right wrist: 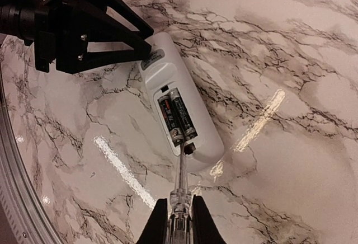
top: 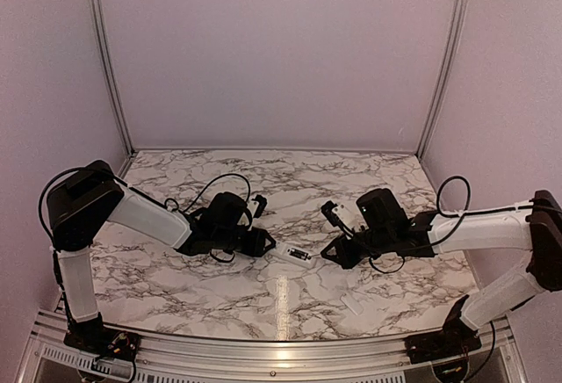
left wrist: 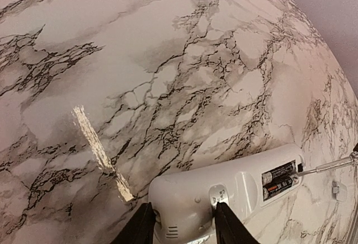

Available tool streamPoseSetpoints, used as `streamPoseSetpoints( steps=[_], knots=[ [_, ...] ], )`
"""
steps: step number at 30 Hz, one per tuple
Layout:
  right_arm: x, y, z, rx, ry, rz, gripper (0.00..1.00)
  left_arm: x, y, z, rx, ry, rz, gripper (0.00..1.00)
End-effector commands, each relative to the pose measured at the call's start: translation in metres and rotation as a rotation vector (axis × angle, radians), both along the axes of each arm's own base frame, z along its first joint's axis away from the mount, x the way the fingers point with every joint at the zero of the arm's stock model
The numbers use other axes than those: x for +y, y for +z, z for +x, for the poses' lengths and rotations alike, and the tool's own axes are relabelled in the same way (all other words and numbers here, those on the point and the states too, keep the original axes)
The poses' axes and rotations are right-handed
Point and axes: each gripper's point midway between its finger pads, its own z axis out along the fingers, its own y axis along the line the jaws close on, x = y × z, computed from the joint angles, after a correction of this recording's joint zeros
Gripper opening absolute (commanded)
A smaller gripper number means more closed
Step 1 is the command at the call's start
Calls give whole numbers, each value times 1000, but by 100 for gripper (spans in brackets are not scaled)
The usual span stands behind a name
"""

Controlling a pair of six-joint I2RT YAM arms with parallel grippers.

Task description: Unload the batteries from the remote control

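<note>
Prying at the batteries point(right wrist: 177, 115) in the remote point(right wrist: 168, 70) on the desk point(right wrist: 279, 31), we clamp its end in our left pincer point(left wrist: 184, 224); our right pincer point(right wrist: 179, 221) grips a thin tool point(right wrist: 180, 182), needing upward leverage next.

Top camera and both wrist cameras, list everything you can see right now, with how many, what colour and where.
remote control: one, white, lying on the table between the two arms, recess facing up.
batteries: two, dark, side by side in the remote's recess.
tool: one, thin metal shaft on a clear handle, tip at the end of the recess.
table: one, white marble pattern with dark veins, under everything.
left pincer: one, black, closed on the remote's end away from the batteries.
right pincer: one, black, closed on the tool's handle.
</note>
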Motion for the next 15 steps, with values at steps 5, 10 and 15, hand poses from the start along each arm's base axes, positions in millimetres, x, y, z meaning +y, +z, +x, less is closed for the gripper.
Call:
streamPoseSetpoints(
  steps=[5, 10, 15],
  knots=[
    [18, 7, -21, 54, 96, 89, 0, -12, -13, -24, 63, -88, 8, 39],
    [20, 8, -22, 51, 100, 104, 0, -12, -13, -24, 63, -88, 9, 39],
    [17, 10, -22, 44, 88, 107, 0, -12, -14, -24, 66, -91, 10, 39]
  ],
)
